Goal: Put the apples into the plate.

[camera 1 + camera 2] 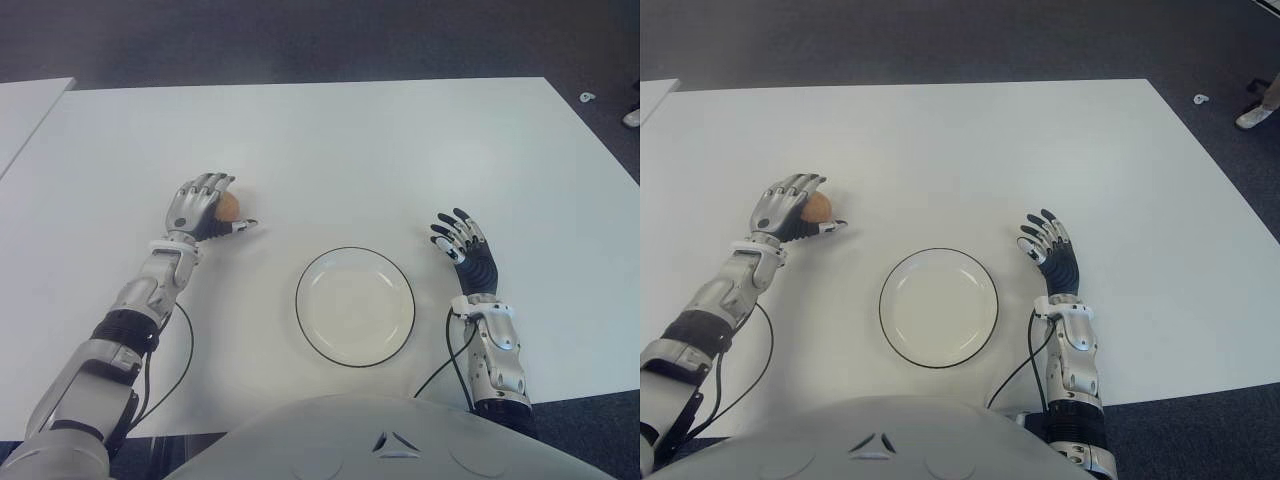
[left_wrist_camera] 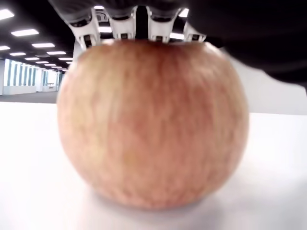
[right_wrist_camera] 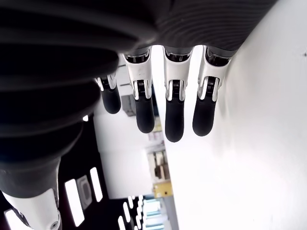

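Left of the round white black-rimmed plate [image 1: 355, 305], the left hand [image 1: 200, 207] curls its fingers over a reddish-yellow apple [image 1: 229, 207] on the white table [image 1: 400, 150]. Right of the plate, the right hand [image 1: 460, 240] is spread, holding nothing.

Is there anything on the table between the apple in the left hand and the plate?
Nothing visible. The left hand is curled over the apple, and only bare white table lies between it and the empty plate. The right hand shows beside the plate's far side, open.

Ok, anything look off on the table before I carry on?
Nothing stands out. The left hand is curled over the apple on the table, the plate lies flat and empty, and the right hand shows open right of it.
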